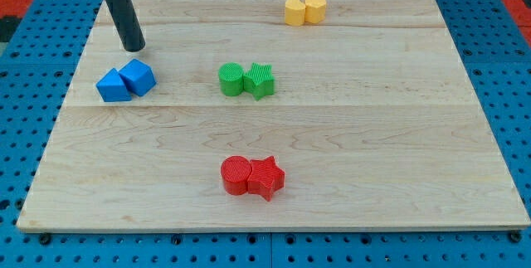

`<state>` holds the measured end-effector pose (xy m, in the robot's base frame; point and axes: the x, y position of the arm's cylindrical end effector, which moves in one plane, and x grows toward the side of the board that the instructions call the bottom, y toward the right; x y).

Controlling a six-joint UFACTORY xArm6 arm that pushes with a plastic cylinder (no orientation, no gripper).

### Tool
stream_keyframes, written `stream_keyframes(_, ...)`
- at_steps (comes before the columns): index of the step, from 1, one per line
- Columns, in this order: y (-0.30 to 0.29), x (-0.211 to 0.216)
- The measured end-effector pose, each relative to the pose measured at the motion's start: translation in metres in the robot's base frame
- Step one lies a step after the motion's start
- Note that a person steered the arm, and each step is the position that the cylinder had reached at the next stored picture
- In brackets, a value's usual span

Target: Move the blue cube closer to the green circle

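Rod: the arm ends in a dark rod and has no pincer, so there is nothing that can be released or clenched; it can only push.
Tip: the tip (133,48) rests on the wooden board (348,135) near the view's top left, just above the two blue blocks and a little apart from them; it touches no block.
Blue cube: the blue cube (138,77) lies at the view's left, touching another blue block (112,86), wedge-like in shape, on its left side.
Green circle: the green circle (231,79) stands near the board's middle, to the right of the cube, touching a green star (260,80) on its right.
Others: a red circle (236,175) with a red star (267,177) lies lower in the view; two yellow blocks (304,9) lie at the top.
Handling: the cube looks small, light and stiff, and will probably slide easily on the smooth wood; it may also turn if pushed off its centre.
Contact place: the best face seems to be its left one, but the other blue block covers it, so the tip would probably push from the upper left corner or move both blocks together.
Risk: a push that is too long could knock the green circle away.
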<state>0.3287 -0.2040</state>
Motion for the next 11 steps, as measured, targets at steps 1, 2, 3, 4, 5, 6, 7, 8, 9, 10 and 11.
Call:
stream_keyframes(1, 0.0, 0.0)
stream_keyframes(2, -0.007, 0.0)
stream_keyframes(3, -0.007, 0.0)
stream_keyframes(4, -0.008, 0.0)
stream_keyframes(5, -0.016, 0.001)
stream_keyframes(6, -0.063, 0.001)
stream_keyframes(7, -0.098, 0.001)
stream_keyframes(8, -0.1, 0.021)
stream_keyframes(9, -0.101, 0.042)
stream_keyframes(10, -0.043, 0.052)
stream_keyframes(11, 0.015, 0.063)
